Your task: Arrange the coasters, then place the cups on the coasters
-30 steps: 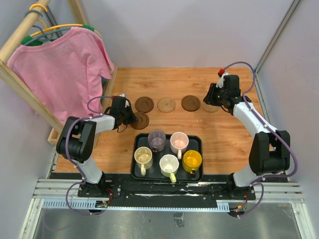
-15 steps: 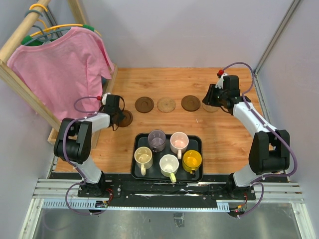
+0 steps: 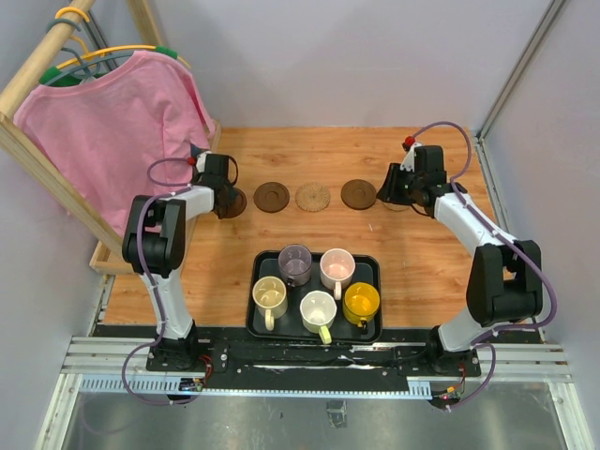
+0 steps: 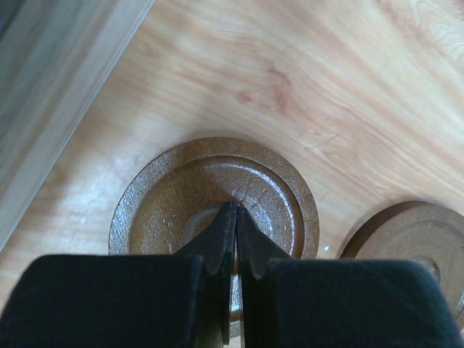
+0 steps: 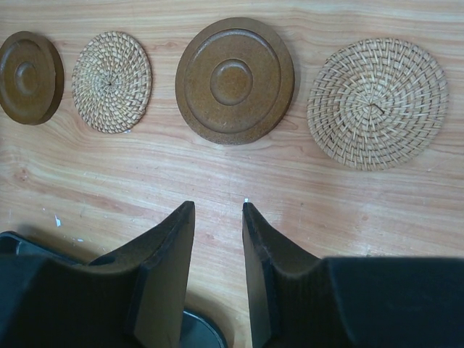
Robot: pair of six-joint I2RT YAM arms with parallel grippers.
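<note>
Five coasters lie in a row across the table: dark brown (image 3: 236, 202), dark brown (image 3: 271, 196), tan woven (image 3: 313, 198), dark brown (image 3: 358, 194) and tan woven (image 3: 397, 203), the last partly under my right arm. My left gripper (image 3: 225, 200) (image 4: 235, 210) is shut, with its tips resting on the middle of the leftmost coaster (image 4: 214, 181); a second dark coaster (image 4: 417, 239) lies beside it. My right gripper (image 5: 217, 205) hovers open and empty in front of a dark coaster (image 5: 235, 80) and a tan one (image 5: 377, 103). The cups sit in the black tray (image 3: 255, 323): cream (image 3: 270, 295), purple-grey (image 3: 295, 263), pinkish (image 3: 337, 268), white (image 3: 318, 309), yellow (image 3: 361, 302).
A wooden rack (image 3: 56, 178) with a pink shirt (image 3: 122, 122) on a hanger stands along the left side; its base rail (image 4: 58, 94) runs close to the leftmost coaster. Grey walls close the back and the right side.
My left gripper has slid the dark brown coaster left and then toward the back, from beside the tray into line with the row. The right gripper has moved slightly left.
</note>
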